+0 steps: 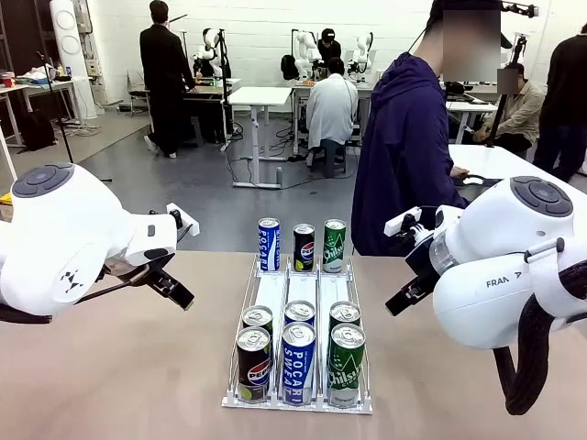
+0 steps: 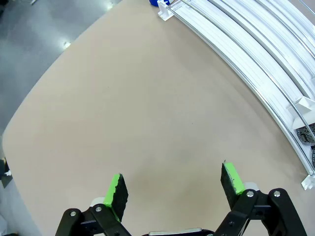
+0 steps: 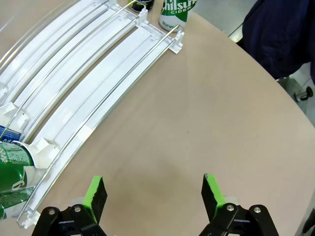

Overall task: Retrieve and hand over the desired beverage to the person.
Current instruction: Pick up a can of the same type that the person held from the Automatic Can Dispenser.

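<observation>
While the person (image 1: pixel 404 156) stands beyond the can rack (image 1: pixel 272 295) | left pincer (image 2: pixel 173 178) released | right pincer (image 3: pixel 152 181) released

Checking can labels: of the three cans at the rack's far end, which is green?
The right-hand can, marked cider; the middle can is black, the left can blue.

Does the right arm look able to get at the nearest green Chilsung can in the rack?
Probably yes. The right arm has its jaws open over bare table beside the rack, and the green can sits in the lane on that side, with nothing standing between them.
</observation>
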{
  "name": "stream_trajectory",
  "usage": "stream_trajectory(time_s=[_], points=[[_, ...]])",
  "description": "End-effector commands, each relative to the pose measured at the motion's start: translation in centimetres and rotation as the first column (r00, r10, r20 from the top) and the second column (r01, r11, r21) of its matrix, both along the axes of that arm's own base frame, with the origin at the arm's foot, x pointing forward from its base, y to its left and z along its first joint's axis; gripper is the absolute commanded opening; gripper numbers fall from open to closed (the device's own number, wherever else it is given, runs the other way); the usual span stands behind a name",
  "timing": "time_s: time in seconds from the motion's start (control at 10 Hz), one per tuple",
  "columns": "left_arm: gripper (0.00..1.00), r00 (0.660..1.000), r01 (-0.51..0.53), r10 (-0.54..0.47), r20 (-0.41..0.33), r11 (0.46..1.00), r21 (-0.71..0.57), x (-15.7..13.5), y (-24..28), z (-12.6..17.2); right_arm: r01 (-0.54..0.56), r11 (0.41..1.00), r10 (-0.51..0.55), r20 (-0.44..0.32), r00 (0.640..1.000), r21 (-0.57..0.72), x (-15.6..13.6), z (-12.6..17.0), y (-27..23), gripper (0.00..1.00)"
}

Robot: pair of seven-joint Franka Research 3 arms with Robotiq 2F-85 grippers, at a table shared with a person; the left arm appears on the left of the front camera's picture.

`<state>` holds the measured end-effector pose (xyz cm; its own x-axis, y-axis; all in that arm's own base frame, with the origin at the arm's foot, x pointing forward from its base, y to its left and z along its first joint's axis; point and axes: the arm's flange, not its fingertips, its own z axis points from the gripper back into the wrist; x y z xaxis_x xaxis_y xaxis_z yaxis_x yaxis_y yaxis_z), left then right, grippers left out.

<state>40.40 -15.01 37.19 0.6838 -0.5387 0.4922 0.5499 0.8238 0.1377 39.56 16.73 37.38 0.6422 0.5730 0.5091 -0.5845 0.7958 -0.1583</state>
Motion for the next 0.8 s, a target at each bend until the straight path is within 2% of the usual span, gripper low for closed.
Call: stream_trajectory(time_s=[0.0, 0.3, 0.5, 0.7], points=[[1.00, 1.000, 0.000, 0.000, 0.000, 1.000, 0.000, 0.0, 0.0, 0.0, -0.001, 1.000, 0.001, 0.000, 1.000, -0.001, 0.0, 0.0, 0.0, 1.00], [1.00, 1.000, 0.000, 0.000, 0.000, 1.000, 0.000, 0.0, 0.0, 0.0, 0.000, 1.000, 0.000, 0.000, 1.000, 0.000, 0.0, 0.0, 0.0, 1.00], [1.00, 0.997, 0.021, -0.020, 0.080, 1.000, -0.004, -3.3, 1.1, 7.7, 0.035, 0.999, -0.032, 0.133, 0.991, -0.025, -4.5, 7.6, -0.5, 1.00], [1.00, 0.991, 0.031, -0.030, 0.127, 0.999, -0.008, -4.4, 2.1, 14.1, 0.067, 0.998, -0.063, 0.169, 0.984, -0.016, -6.5, 14.2, -1.5, 1.00]])
